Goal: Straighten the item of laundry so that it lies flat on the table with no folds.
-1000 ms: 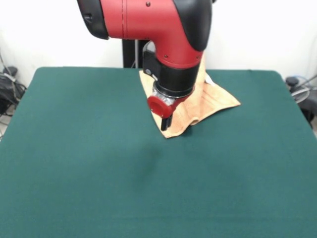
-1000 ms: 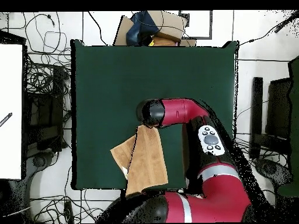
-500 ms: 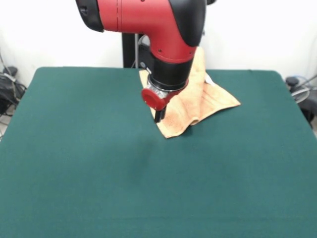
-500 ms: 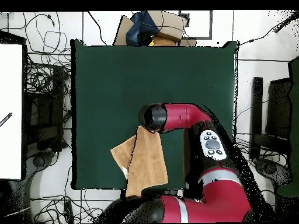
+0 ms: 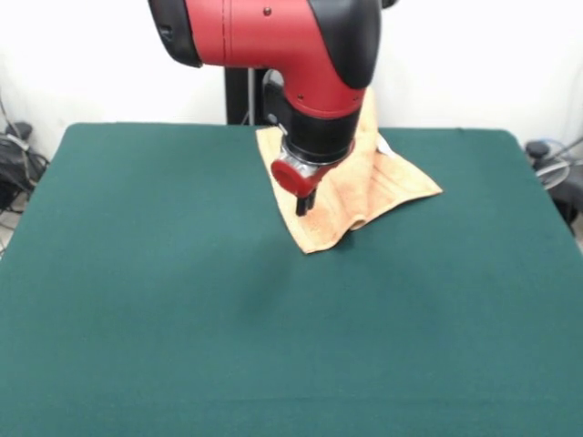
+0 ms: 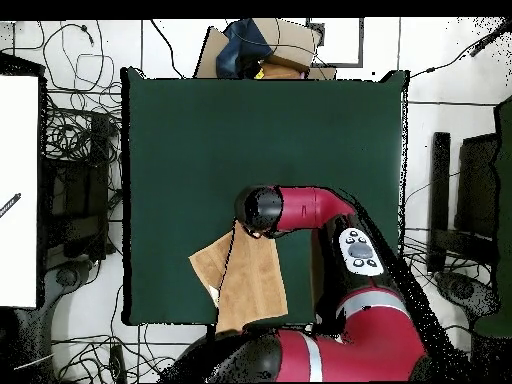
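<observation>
The item of laundry (image 5: 387, 187), an orange-brown towel, lies folded into a pointed wedge on the far middle part of the green table (image 5: 182, 300), with a small white tag (image 5: 383, 146) at its far edge. My gripper (image 5: 301, 207) hangs just above the towel's left fold, shut with nothing in it. In the overhead view the towel (image 6: 255, 285) sits near the table's (image 6: 260, 130) bottom edge with a folded flap sticking out to the left. The arm's wrist (image 6: 262, 210) covers the gripper at the towel's top corner.
Cables and dark equipment (image 6: 75, 170) ring the table in the overhead view. A cardboard box (image 6: 265, 45) sits beyond its top edge and a white panel (image 6: 18, 190) stands at the left. Wide green cloth stretches toward the front edge (image 5: 291, 428).
The gripper has shifted sideways above the towel's near corner, first left, then back right. The towel has not moved.
</observation>
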